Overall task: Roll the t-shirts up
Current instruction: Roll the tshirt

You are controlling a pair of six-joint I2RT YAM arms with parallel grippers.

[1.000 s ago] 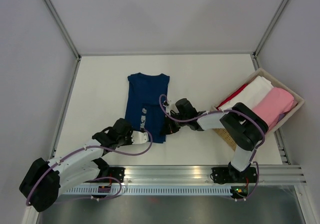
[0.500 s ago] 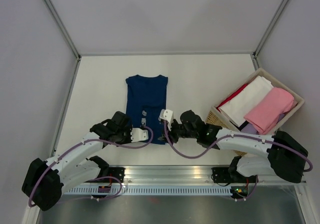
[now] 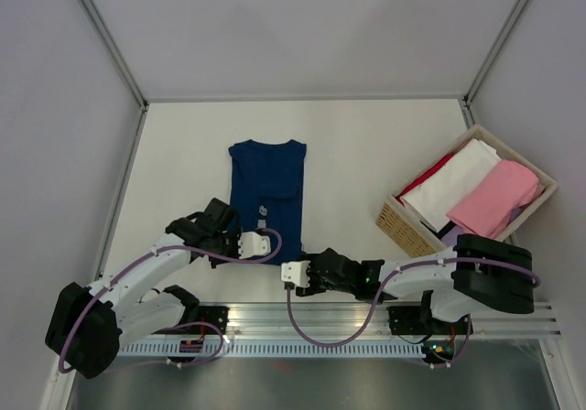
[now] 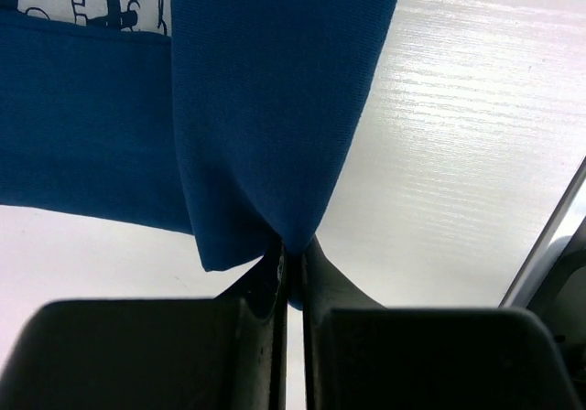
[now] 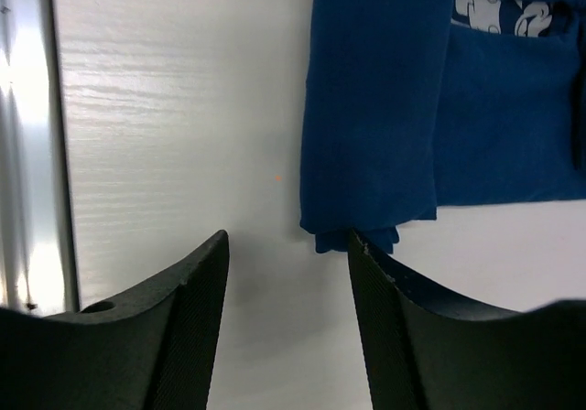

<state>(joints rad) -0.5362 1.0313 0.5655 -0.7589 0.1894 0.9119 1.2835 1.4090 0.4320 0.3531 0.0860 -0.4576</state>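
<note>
Bearing navy t-shirt (image 3: 265, 183), white wood-grain table (image 3: 366, 145).

Seen from above, the left pincer (image 4: 291, 268) is lost under its white camera block (image 3: 249, 243), and the print (image 3: 263, 212) on the navy t-shirt (image 3: 265, 181) is too small to read. Both wrist views cut the print off at the top edge. In the basket (image 3: 399, 227), the red t-shirt (image 3: 428, 176) and purple t-shirt (image 3: 455, 235) show only slivers beneath the white t-shirt (image 3: 458, 181) and pink t-shirt (image 3: 494, 198).

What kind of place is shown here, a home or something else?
Probably a robot test cell, not a home: a white table walled by plain panels, left arm and right arm bolted to a metal rail, a navy t-shirt and a basket of shirts.
</note>
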